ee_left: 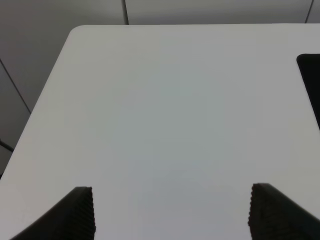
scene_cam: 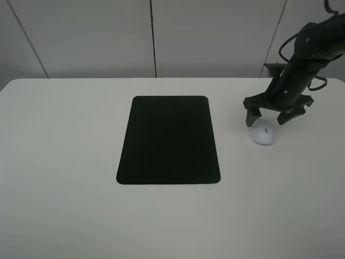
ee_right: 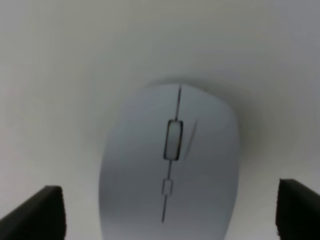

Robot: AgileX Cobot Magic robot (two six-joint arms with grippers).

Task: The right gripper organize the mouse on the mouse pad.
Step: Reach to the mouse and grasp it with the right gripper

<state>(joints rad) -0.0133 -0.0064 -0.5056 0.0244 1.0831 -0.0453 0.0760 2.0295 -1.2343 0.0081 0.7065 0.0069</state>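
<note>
The white mouse (scene_cam: 263, 133) lies on the white table to the right of the black mouse pad (scene_cam: 169, 140), apart from it. My right gripper (scene_cam: 268, 119) is open just above the mouse's far end, fingers spread on both sides of it. In the right wrist view the mouse (ee_right: 170, 170) with its grey scroll wheel fills the space between the two dark fingertips (ee_right: 40, 212), close below. My left gripper (ee_left: 170, 212) is open and empty over bare table; a corner of the pad (ee_left: 311, 80) shows in that view.
The white table (scene_cam: 64, 162) has a rounded far-left corner and grey wall panels behind it. The right arm (scene_cam: 307, 54) reaches in from the far right with cables along it.
</note>
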